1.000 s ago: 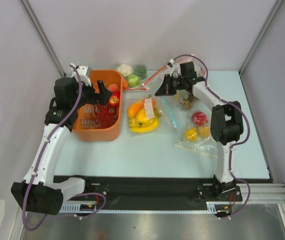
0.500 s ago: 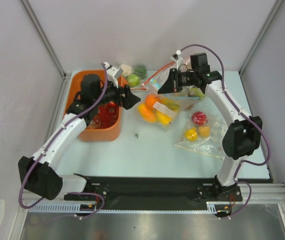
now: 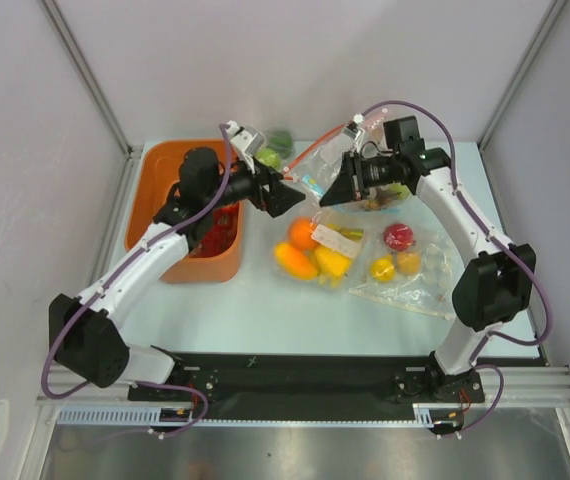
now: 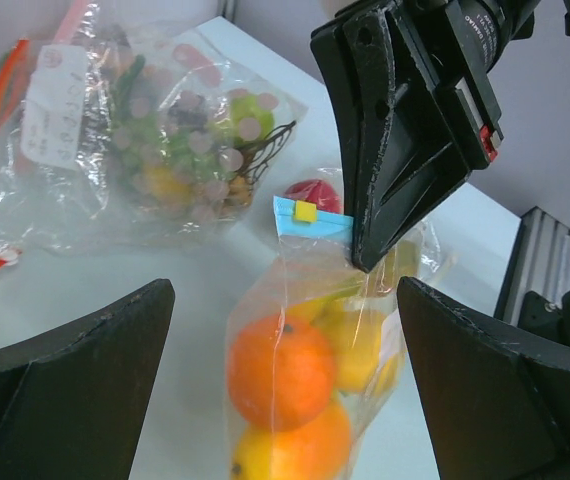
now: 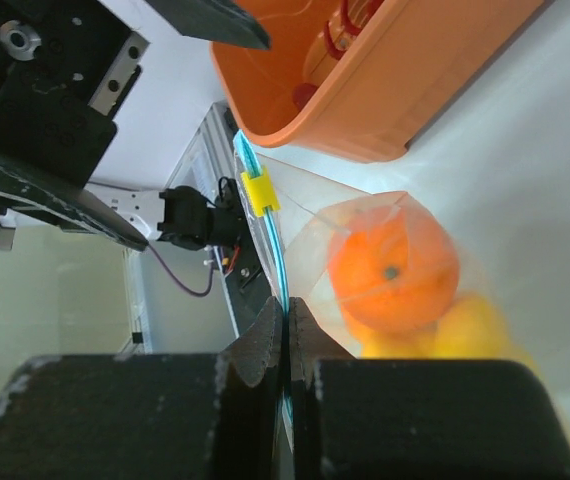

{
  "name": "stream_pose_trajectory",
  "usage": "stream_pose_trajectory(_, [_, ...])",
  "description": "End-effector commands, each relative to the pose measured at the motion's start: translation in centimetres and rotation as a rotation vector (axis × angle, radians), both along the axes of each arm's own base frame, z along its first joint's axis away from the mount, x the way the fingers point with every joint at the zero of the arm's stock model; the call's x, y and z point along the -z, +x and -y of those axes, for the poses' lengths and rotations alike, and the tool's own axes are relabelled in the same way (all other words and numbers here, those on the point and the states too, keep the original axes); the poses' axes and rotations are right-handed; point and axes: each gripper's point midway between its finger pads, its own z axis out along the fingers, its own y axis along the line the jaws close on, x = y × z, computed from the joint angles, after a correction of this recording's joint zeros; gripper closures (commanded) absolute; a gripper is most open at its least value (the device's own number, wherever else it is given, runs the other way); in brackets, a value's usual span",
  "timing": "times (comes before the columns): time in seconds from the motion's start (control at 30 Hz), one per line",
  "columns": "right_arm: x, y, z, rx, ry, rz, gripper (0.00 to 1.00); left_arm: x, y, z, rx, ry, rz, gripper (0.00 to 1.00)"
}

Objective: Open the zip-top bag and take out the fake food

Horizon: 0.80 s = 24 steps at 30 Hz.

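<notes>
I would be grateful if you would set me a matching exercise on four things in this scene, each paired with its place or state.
Things:
1. zip-top bag
2. left gripper
3. orange basket
4. red apple

Places or states:
A. open, fingers spread, facing the fruit
B. far left, beneath the left arm
C. pinched at its teal strip by the right gripper
D. inside a second clear bag

Pairs: 1-C, 2-A, 3-B, 4-D
</notes>
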Motion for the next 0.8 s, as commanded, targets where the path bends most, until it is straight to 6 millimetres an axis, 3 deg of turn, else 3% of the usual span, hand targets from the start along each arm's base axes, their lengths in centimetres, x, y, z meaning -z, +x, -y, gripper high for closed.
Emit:
stream_pose_trajectory(0.0, [-3.1,-2.4,0.1,-0.053,0.059,0.055,1.0,-0.7,-1.0,1.8,0.081,-0.062,0.01,0.0])
stream_pose_trajectory(0.3, [-3.5,-3.8,0.1,-0.074,0.067,0.053,1.0,0.7,-1.6,3.4,0.121,-0.098,-0.05,0.0])
stream_pose_trajectory(0.4, [-3.3,-4.2,0.0,-0.08,0.067,0.047,1.0,1.1,-1.7,3.8,0.133,-0.105,-0.069,0.14])
stream_pose_trajectory(0.43, [-3.2,-4.3,0.0,-0.082,0.066,0.044,1.0,1.1,-1.8,3.9,0.14,-0.108,-0.074,0.26])
stream_pose_trajectory(0.7, [-2.6,-5.1,0.0,-0.094,0.058,0.027,1.0,1.8,-2.4,4.3,0.173,-0.121,-0.117,0.57])
stream_pose_trajectory(0.77, [-2.6,-5.2,0.1,-0.094,0.056,0.024,1.0,1.7,-2.6,4.4,0.186,-0.128,-0.12,0.75])
